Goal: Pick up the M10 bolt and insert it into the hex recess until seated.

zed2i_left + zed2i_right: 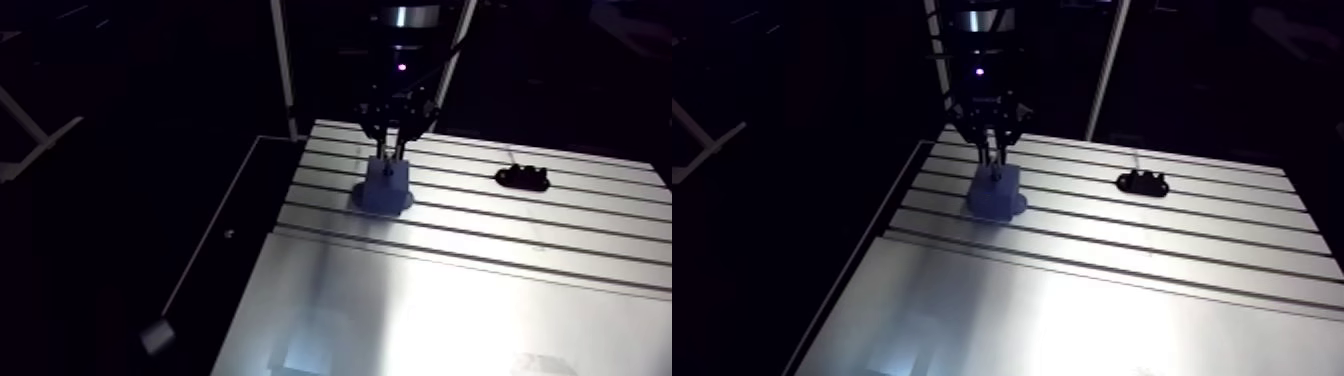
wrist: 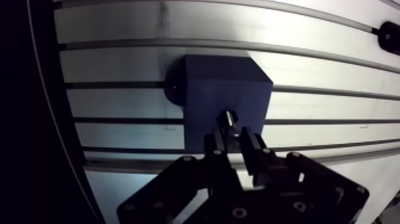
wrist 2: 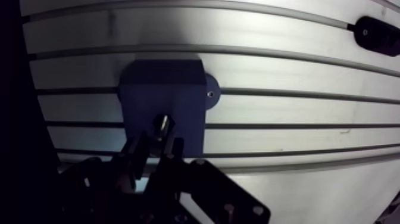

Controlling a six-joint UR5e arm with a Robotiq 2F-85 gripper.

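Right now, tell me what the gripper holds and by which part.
The gripper is shut on the bolt, pinching its rear part; the free tip pokes out over the blue block. Head or thread cannot be told.

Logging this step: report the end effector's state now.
End effector: closed on the M10 bolt, over the blue block.

- Setting: a robotics laboratory workcell (a test bench, not a home or a shop).
- Counter: bare aluminium plate crossed by parallel mounting slots.
- Blue block: a fixture standing on the slotted part.
- Black bracket: a second fixture, well apart from it.
- End effector: black, two-fingered, industrial pattern.
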